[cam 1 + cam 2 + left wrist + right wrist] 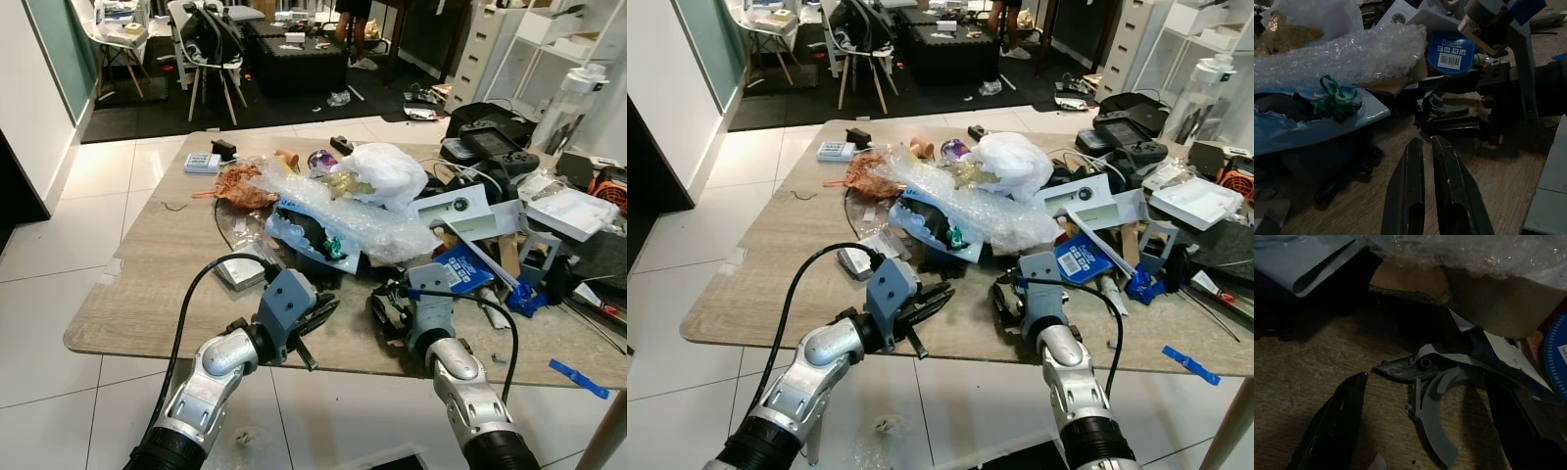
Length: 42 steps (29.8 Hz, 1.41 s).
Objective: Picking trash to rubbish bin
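A heap of trash lies on the wooden table: clear bubble wrap, a white plastic bag, a torn blue bag and an orange crumpled wrapper. My left gripper hovers near the table's front edge, just short of the blue bag, with its fingers almost together and nothing between them. My right gripper is low over the table beside it, open. Between its fingers lie a grey curved plastic scrap and a black broken piece.
Boxes, cables, a blue label card and black cases crowd the table's right half. Blue tape lies near the front right edge. Chairs and a person's legs are at the far back. Crumpled plastic lies on the floor.
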{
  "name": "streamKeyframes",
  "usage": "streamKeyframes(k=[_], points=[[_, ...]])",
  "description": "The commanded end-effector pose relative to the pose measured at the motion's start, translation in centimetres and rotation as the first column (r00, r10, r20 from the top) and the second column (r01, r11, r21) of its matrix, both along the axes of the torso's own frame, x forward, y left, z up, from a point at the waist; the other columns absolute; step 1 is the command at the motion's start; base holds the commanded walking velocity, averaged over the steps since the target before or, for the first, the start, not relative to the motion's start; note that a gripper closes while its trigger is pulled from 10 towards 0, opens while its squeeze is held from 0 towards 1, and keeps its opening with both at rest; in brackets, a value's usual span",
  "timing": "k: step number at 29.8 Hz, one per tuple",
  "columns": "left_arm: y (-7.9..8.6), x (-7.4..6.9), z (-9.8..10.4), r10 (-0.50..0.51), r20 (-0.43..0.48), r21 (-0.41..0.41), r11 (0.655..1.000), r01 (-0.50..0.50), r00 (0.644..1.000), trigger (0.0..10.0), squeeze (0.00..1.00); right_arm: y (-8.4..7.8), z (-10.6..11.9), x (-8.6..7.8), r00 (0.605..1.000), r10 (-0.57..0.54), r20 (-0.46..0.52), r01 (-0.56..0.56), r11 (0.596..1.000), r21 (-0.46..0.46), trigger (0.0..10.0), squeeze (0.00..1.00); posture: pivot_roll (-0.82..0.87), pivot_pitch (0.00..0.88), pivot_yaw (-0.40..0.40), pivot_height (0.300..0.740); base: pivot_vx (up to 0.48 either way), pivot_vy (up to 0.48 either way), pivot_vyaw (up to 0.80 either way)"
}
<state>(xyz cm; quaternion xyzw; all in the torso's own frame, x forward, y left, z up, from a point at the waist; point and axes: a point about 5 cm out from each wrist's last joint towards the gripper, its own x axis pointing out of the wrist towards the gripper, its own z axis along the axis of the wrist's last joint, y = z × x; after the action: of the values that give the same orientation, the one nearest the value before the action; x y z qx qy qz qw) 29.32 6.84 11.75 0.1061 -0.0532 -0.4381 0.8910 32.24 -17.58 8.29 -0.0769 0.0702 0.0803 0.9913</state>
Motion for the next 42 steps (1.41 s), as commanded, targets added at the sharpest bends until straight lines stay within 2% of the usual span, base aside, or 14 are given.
streamKeyframes(k=[1, 2, 3, 4, 5, 19, 24, 26, 31, 35, 36, 37, 39, 42], points=[[0.3, 0.1, -0.2, -0.002, 0.003, 0.025, 1.000, 0.002, 1.000, 10.0, 0.00, -0.2, -1.3, -0.3, 0.997, -0.016, -0.069, 0.017, 1.000, 0.010, 10.0, 0.00, -0.12, 0.052, -0.010, 0.740, 0.000, 0.000, 0.00], [0.4, 0.1, -0.2, 0.002, 0.005, 0.025, 1.000, -0.002, 1.000, 10.0, 0.00, -0.3, -1.3, -0.3, 0.996, -0.030, -0.080, 0.032, 0.999, 0.022, 8.0, 0.00, -0.12, 0.049, -0.011, 0.740, 0.000, 0.000, 0.00], [0.4, 0.1, -0.2, 0.002, 0.006, 0.026, 1.000, -0.002, 1.000, 10.0, 0.00, -0.4, -1.4, -0.2, 0.996, -0.034, -0.083, 0.037, 0.999, 0.024, 8.0, 0.00, -0.12, 0.049, -0.011, 0.740, 0.000, 0.000, 0.00], [0.5, 0.1, -0.2, 0.004, 0.006, 0.027, 1.000, -0.005, 1.000, 10.0, 0.00, -0.4, -1.4, -0.2, 0.996, -0.039, -0.086, 0.042, 0.999, 0.028, 3.4, 0.00, -0.12, 0.047, -0.011, 0.740, 0.000, 0.000, 0.00], [0.5, 0.1, -0.2, 0.007, 0.006, 0.027, 1.000, -0.007, 1.000, 10.0, 0.00, -0.5, -1.4, -0.2, 0.995, -0.043, -0.086, 0.046, 0.998, 0.033, 0.0, 0.00, -0.12, 0.045, -0.012, 0.740, 0.000, 0.000, 0.00], [1.0, 0.2, -0.4, 0.031, -0.003, 0.013, 0.999, -0.031, 1.000, 10.0, 0.00, 0.1, -1.5, -0.3, 0.996, -0.033, -0.078, 0.038, 0.997, 0.060, 0.0, 0.00, -0.12, 0.022, -0.010, 0.740, 0.000, 0.000, 0.00], [1.7, 0.7, 0.3, 0.097, -0.026, -0.080, 0.992, -0.099, 0.995, 10.0, 0.00, 0.5, -0.1, 0.0, 1.000, -0.024, -0.003, 0.024, 0.997, 0.069, 0.0, 0.00, -0.12, 0.016, -0.005, 0.740, 0.000, 0.000, 0.00], [1.9, 0.8, 0.4, 0.107, -0.027, -0.085, 0.990, -0.109, 0.994, 10.0, 0.00, 0.6, 0.1, -0.1, 1.000, -0.019, 0.003, 0.019, 0.997, 0.071, 0.0, 0.00, -0.12, 0.014, -0.005, 0.740, 0.000, 0.000, 0.00], [2.5, 0.9, 0.4, 0.115, -0.023, -0.073, 0.991, -0.116, 0.993, 10.0, 0.00, 1.0, 0.5, -0.3, 1.000, 0.001, 0.011, -0.002, 0.997, 0.079, 0.0, 0.00, -0.11, 0.013, -0.007, 0.740, 0.000, 0.000, 0.00], [3.1, 0.8, 0.4, 0.113, -0.023, -0.065, 0.991, -0.114, 0.993, 10.0, 0.00, 2.0, 1.9, -0.8, 0.996, 0.016, 0.087, -0.026, 0.993, 0.117, 0.0, 0.00, -0.11, 0.015, -0.009, 0.740, 0.000, 0.000, 0.00], [3.4, 0.7, 0.4, 0.106, -0.026, -0.059, 0.992, -0.108, 0.994, 10.0, 0.00, 2.5, 2.5, -1.1, 0.994, 0.047, 0.103, -0.060, 0.990, 0.129, 0.0, 0.00, -0.11, 0.016, -0.009, 0.740, 0.000, 0.000, 0.00], [3.4, 0.7, 0.4, 0.106, -0.026, -0.059, 0.992, -0.108, 0.994, 10.0, 0.00, 2.5, 2.5, -1.1, 0.994, 0.047, 0.103, -0.060, 0.990, 0.129, 0.0, 0.00, -0.11, 0.016, -0.009, 0.740, 0.000, 0.000, 0.00], [3.7, 0.5, 0.3, 0.094, -0.037, -0.045, 0.994, -0.095, 0.995, 10.0, 0.00, 3.6, 2.8, -1.9, 0.988, 0.118, 0.099, -0.130, 0.983, 0.131, 0.0, 0.00, -0.12, 0.023, -0.008, 0.740, 0.000, 0.000, 0.00], [3.8, 0.4, 0.2, 0.099, -0.041, -0.043, 0.994, -0.101, 0.994, 10.0, 0.00, 3.7, 2.7, -2.4, 0.988, 0.117, 0.100, -0.129, 0.984, 0.124, 0.0, 0.00, -0.12, 0.023, -0.008, 0.740, 0.000, 0.000, 0.00]])
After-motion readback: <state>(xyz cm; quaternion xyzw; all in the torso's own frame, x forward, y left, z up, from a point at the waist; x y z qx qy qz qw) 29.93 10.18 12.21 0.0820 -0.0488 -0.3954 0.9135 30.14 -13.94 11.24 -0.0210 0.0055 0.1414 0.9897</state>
